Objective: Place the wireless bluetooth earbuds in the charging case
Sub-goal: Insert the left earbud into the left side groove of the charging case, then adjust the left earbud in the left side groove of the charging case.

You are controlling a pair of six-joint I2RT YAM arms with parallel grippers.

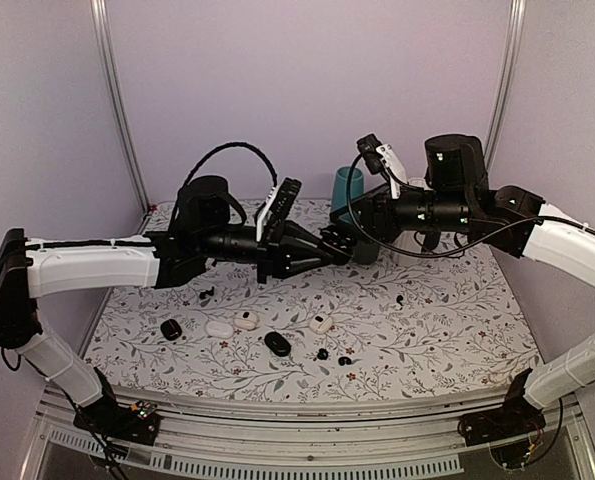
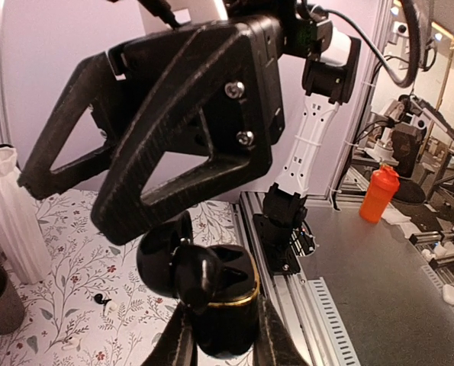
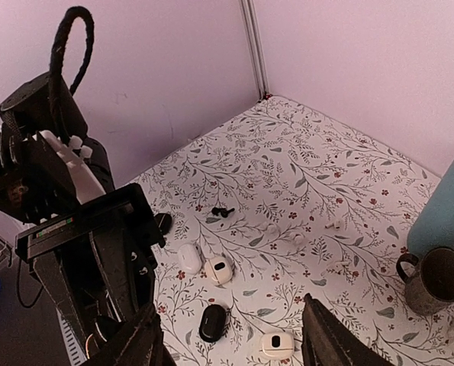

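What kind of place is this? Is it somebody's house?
Most likely a robot lab, not a house: a left arm and a right arm are bolted to a metal rail, pale panels wall in the flowery table, and more benches of equipment stand beyond.

Earbuds (image 1: 322,354) lie right of a case (image 1: 277,344) on the table (image 1: 457,330).

1. A dark mug (image 3: 439,278) stands upright on the floral table cover (image 3: 310,175).
2. A teal tumbler (image 3: 440,202) stands just beside the mug.
3. A white ribbed vase (image 2: 9,213) also stands just beside the mug.
4. An orange bottle (image 2: 379,194) stands well apart from the mug, off the floral cover.
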